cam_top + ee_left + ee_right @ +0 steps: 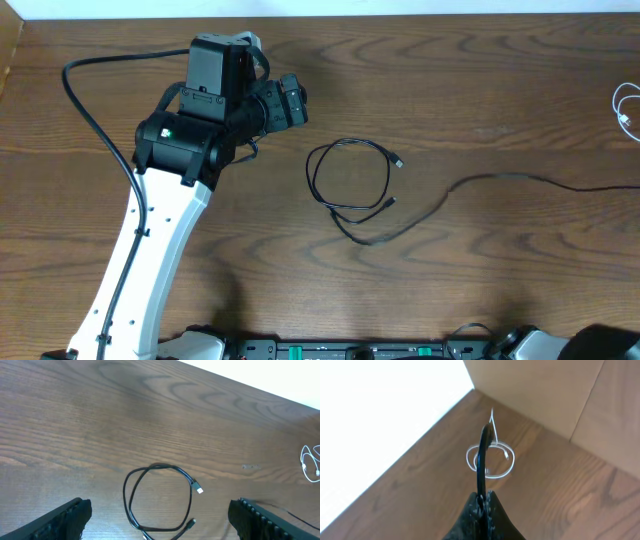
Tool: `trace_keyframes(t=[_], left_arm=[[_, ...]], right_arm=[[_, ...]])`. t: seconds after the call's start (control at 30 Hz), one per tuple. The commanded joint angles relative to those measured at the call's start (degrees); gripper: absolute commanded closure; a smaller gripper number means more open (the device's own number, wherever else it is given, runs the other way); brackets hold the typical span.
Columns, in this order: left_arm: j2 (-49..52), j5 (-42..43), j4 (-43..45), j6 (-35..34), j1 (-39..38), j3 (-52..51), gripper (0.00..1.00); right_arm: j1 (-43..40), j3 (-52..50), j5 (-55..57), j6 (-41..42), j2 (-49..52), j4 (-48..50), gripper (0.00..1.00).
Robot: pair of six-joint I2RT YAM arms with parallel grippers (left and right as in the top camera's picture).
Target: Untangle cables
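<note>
Spreads the left hand [160, 517] wide above the desk [480, 80], high up and left of the black cable [159, 466] looped mid-desk. Pinches a strand of black cable in the closed right hand [482, 497]. Finds the white cable [622, 118] coiled at the far right edge, well apart.

A looped cable [350, 143] lies near the middle of the surface [480, 80], just right of the left arm [170, 200]. A second cable [624, 120] sits coiled at the right edge, well apart.
</note>
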Motion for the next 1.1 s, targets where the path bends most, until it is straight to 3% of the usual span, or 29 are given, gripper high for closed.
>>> trace_keyframes(t=[0.0, 0.17, 0.37, 0.4, 0.43, 0.47, 0.73, 0.87, 1.07], left_arm=[[-0.1, -0.5, -0.2, 1.0, 0.2, 0.6, 0.07], [-0.1, -0.5, -0.2, 1.0, 0.2, 0.6, 0.07], [-0.1, -0.5, -0.2, 1.0, 0.2, 0.6, 0.07], [-0.1, -0.5, -0.2, 1.0, 0.2, 0.6, 0.07], [-0.1, -0.5, -0.2, 1.0, 0.2, 0.6, 0.07], [-0.1, -0.5, -0.2, 1.0, 0.2, 0.6, 0.07], [-0.1, -0.5, -0.2, 1.0, 0.2, 0.6, 0.07], [-0.1, -0.5, -0.2, 1.0, 0.2, 0.6, 0.07], [-0.1, -0.5, -0.2, 1.0, 0.2, 0.6, 0.07]], right_arm=[[-0.1, 10.2, 1.6, 1.3, 5.6, -2.6, 0.99], [-0.1, 30.9, 7.3, 1.1, 21.0, -17.2, 0.99], [-0.3, 34.2, 11.4, 2.2, 32.4, -21.9, 0.98], [-0.3, 34.2, 11.4, 2.2, 33.9, -22.2, 0.88], [-0.3, 34.2, 11.1, 2.2, 35.5, -22.8, 0.71], [-0.2, 34.2, 9.0, 2.2, 37.9, -24.3, 0.01], [0.9, 34.2, 2.9, 2.1, 38.9, -30.0, 0.01], [2.6, 34.2, -3.2, -3.1, 37.4, -34.8, 0.01], [7.0, 31.3, -3.4, -9.5, 37.4, -44.0, 0.01]])
